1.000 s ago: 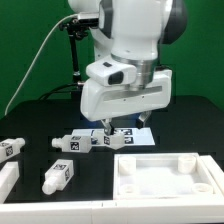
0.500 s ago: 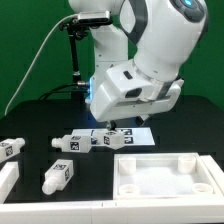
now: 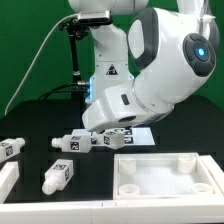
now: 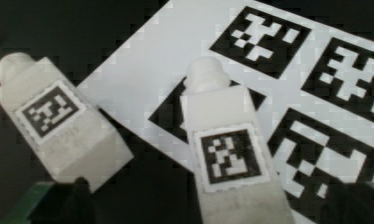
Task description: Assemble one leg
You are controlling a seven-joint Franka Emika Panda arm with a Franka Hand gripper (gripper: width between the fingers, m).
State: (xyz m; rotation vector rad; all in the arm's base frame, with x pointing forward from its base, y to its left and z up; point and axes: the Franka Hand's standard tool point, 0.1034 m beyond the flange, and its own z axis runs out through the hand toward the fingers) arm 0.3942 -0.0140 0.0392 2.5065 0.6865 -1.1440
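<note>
My claw (image 3: 102, 128) hangs tilted, low over the black table (image 3: 30, 125). Clenched or released? Released, my fingers are spread wide apart. Under my wrist, the short white plastic leg (image 4: 228, 145) with its black-and-white tag lies partly on the thin flat white marker board (image 4: 166, 60). A twin white peg (image 4: 59, 115) lies just beside it on the black.

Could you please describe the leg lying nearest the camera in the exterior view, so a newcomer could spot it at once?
Find the large white tabletop at the exterior view's lower right. Just left of it in that view, on the black table, lies a short white leg with a square tag. Other legs lie in a row farther back; this one sits in front.
</note>
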